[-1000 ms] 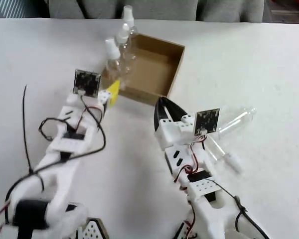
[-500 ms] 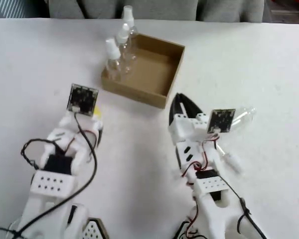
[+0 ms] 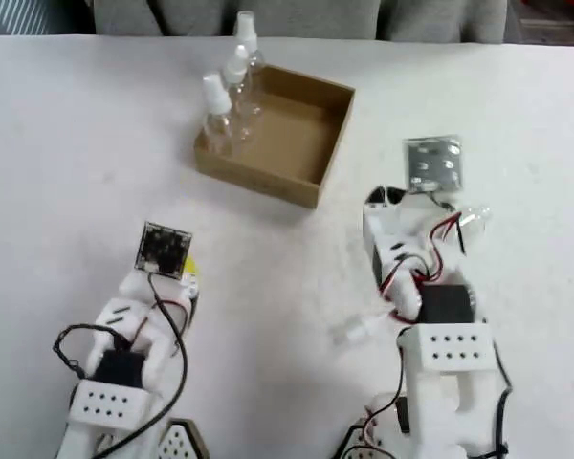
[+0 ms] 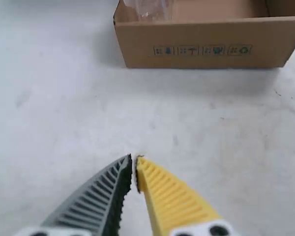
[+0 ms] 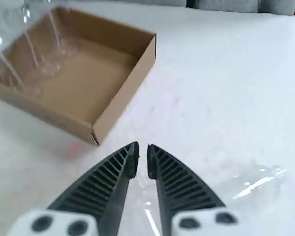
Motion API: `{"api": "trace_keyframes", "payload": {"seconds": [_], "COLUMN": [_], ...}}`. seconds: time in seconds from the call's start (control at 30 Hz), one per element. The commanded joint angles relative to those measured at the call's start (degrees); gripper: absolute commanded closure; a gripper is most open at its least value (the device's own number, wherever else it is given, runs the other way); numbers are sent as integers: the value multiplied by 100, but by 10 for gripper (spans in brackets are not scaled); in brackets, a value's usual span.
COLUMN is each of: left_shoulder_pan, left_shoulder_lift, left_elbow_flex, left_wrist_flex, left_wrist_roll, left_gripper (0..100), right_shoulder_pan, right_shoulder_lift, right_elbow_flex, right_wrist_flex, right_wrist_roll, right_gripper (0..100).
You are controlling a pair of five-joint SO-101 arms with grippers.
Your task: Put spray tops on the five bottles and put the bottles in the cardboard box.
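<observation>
The cardboard box (image 3: 285,134) sits at the middle back of the table, and three clear bottles with white spray tops (image 3: 216,107) stand along its left inside wall. Another clear bottle (image 3: 471,221) lies on its side to the right, beside the right arm. A small white piece, probably a spray top (image 3: 357,330), lies left of that arm's base. My left gripper (image 4: 134,161) is shut and empty, low over bare table in front of the box (image 4: 206,39). My right gripper (image 5: 141,150) is shut and empty, between the box (image 5: 93,73) and the lying bottle (image 5: 258,181).
The table (image 3: 77,143) is white, with open room on its left half and behind the box. Grey chair backs (image 3: 268,14) line the far edge. Loose black and red cables run along both arms.
The left arm has pulled back from the box's front left corner toward the table's near edge. The right arm has swung right and farther out, next to the lying bottle.
</observation>
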Motion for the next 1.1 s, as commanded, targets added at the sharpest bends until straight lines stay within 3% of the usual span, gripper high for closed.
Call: {"api": "trace_keyframes", "payload": {"seconds": [0.0, 0.07, 0.23, 0.4, 0.53, 0.8, 1.07], "left_shoulder_pan": [-31, -40, -40, -22, -22, -40, -40], "left_shoulder_lift": [-585, -725, -796, -787, -787, -787, -787], "left_elbow_flex": [-18, -18, -18, -18, -18, -18, -18], "left_wrist_flex": [668, 870, 958, 958, 958, 958, 958], "left_wrist_roll": [-53, -53, -53, -53, -53, -62, -62], "left_gripper": [979, 979, 979, 979, 979, 979, 979], "right_shoulder_pan": [101, 224, 602, 646, 620, 356, -22], "right_shoulder_lift": [453, 892, 2185, 3512, 4268, 4558, 4576], "right_elbow_flex": [-870, -1222, -2198, -2971, -3349, -3270, -2462], "right_wrist_flex": [760, 1147, 1982, 2677, 3055, 3046, 2035], "right_wrist_roll": [1688, 2224, 2576, 3323, 3851, 4009, 4035], "right_gripper": [980, 974, 855, 827, 735, 730, 762]}}
